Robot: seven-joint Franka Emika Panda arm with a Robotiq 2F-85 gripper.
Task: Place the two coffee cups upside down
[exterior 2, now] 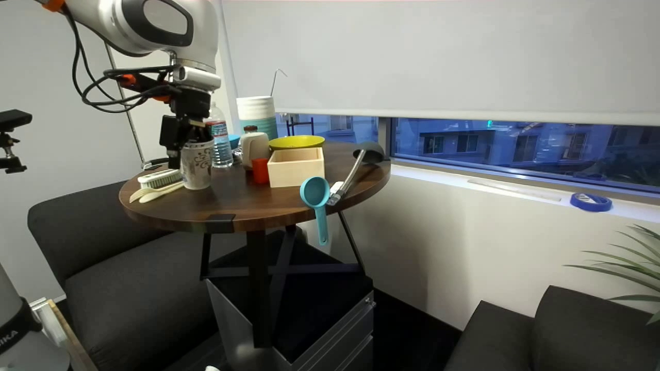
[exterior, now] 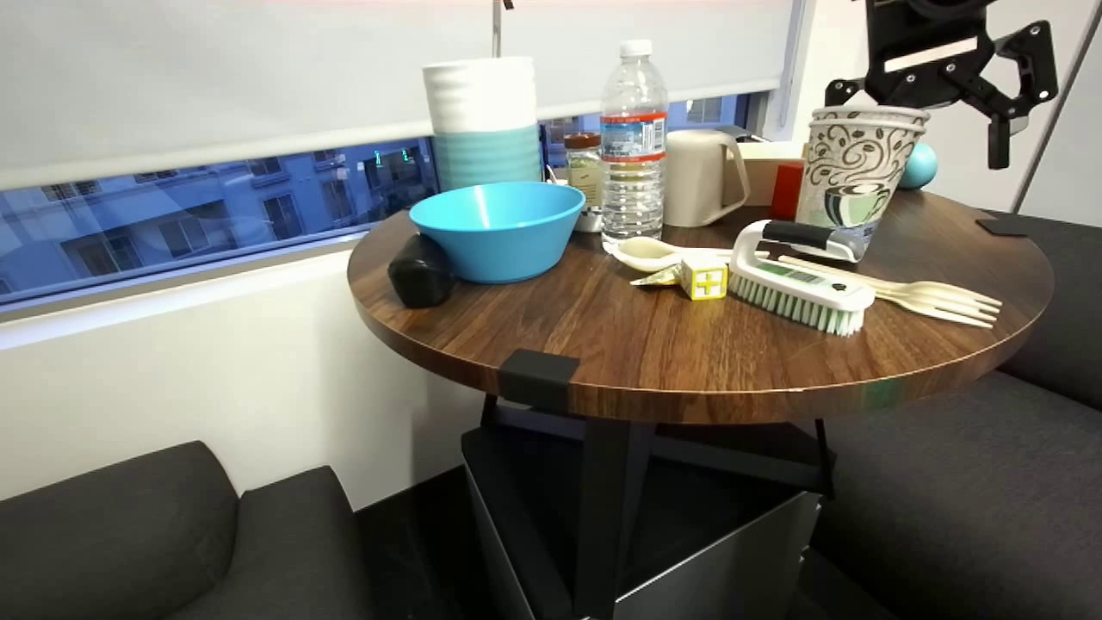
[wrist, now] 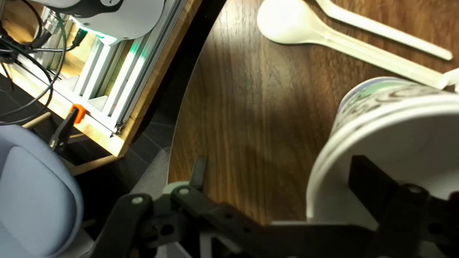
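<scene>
Robotiq gripper [wrist: 279, 172], fingers wide apart, at two nested paper coffee cups [exterior: 861, 164], mouths up.
Wrist view: one finger [wrist: 373, 184] reaches into the mouth, the opposite one hangs outside; contact with the cup wall cannot be told. Cups stand upright on the round wood-grain table [exterior: 654, 353], near a scrub brush [exterior: 805, 288] and a cream plastic spoon [wrist: 344, 44]; a clear water bottle [exterior: 634, 146] stands apart from them.
</scene>
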